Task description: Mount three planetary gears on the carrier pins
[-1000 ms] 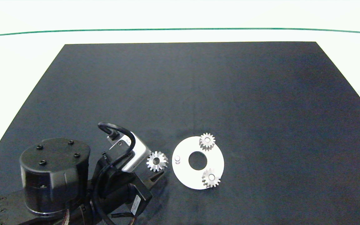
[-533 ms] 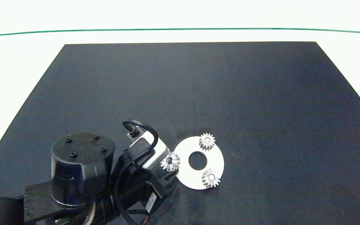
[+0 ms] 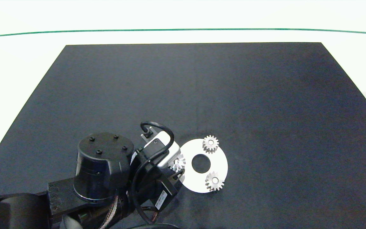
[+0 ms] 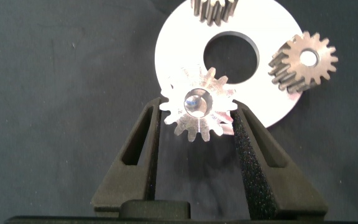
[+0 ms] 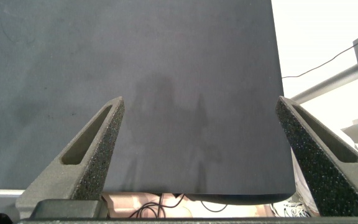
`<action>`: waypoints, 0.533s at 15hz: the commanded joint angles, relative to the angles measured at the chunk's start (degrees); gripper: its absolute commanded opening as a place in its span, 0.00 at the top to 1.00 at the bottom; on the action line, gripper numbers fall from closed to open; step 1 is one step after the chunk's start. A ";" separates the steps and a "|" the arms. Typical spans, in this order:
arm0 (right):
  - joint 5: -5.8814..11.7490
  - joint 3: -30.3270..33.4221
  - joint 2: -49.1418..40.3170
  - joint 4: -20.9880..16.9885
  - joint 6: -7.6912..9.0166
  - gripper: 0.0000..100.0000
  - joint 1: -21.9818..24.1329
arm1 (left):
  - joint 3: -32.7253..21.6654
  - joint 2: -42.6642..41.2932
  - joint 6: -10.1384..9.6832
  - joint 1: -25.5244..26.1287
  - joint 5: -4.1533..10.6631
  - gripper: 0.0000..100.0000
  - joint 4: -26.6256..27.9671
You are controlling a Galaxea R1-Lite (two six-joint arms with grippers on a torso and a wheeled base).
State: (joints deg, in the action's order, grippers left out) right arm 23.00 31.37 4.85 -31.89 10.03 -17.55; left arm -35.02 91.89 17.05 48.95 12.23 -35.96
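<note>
Left claw (image 4: 196, 121) clamped on third small silver toothed spur gear (image 4: 197, 104), held flat over left pin of flat white ring-shaped carrier disc (image 3: 221, 162) so bore meets peg (pin tip visible through hole). Other two gears (image 3: 210, 143) (image 3: 214, 181) seated far and near. Right claw (image 5: 197, 149) wide open, empty, parked over dark desk mat (image 5: 166, 74).

Silver gears (image 3: 210, 143), white disc (image 3: 219, 165)

Near the worktop's (image 3: 265, 95) front edge we see the disc (image 3: 220, 163). Two planetary gears (image 3: 210, 143) sit on its far and near-right pins; a third (image 4: 198, 104) sits over its left pin, between the left gripper's (image 4: 194, 127) fingers.
</note>
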 commanded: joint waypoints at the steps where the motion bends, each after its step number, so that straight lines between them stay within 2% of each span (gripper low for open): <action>1: 0.11 0.01 -0.02 -0.19 0.07 0.00 -0.02 | -0.48 0.74 0.08 0.27 0.08 0.87 -0.16; 8: 0.11 0.01 -0.02 -0.19 0.07 0.00 -0.11 | -1.19 2.33 0.08 0.27 0.08 0.87 -0.34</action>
State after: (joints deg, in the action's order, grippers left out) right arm 23.00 31.37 4.85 -31.89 10.03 -17.58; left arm -36.18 94.04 17.03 49.23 12.23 -36.02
